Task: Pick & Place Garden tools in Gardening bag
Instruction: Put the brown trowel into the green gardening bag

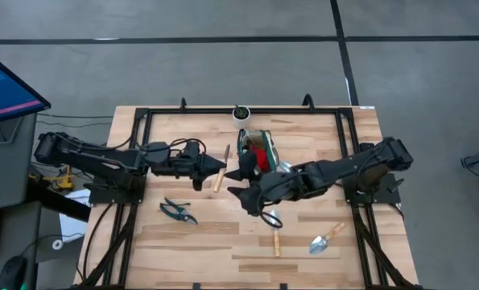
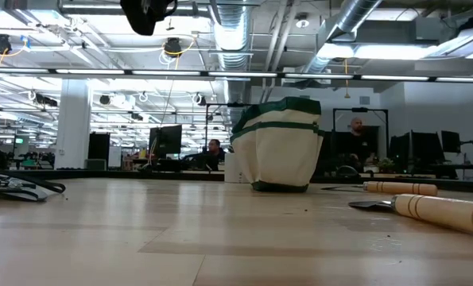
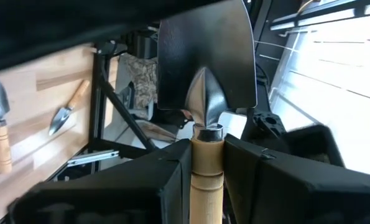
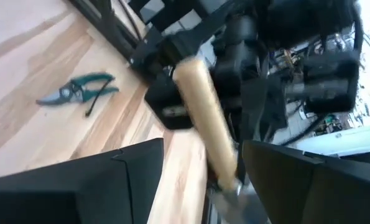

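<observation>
The left hand (image 3: 206, 180) is clamped on the wooden handle of a trowel (image 3: 206, 74), lifted above the tabletop (image 1: 215, 242) just at nine o'clock of the gardening bag (image 1: 258, 149). The right hand (image 4: 200, 180) hangs beside it with its fingers apart, holding nothing. Pruning shears (image 1: 177, 211) and two more trowels (image 1: 328, 239) lie on the tabletop toward six o'clock.

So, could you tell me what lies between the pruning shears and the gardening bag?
In the high view, the left gripper with its wooden-handled trowel sits between the pruning shears and the gardening bag.
</observation>
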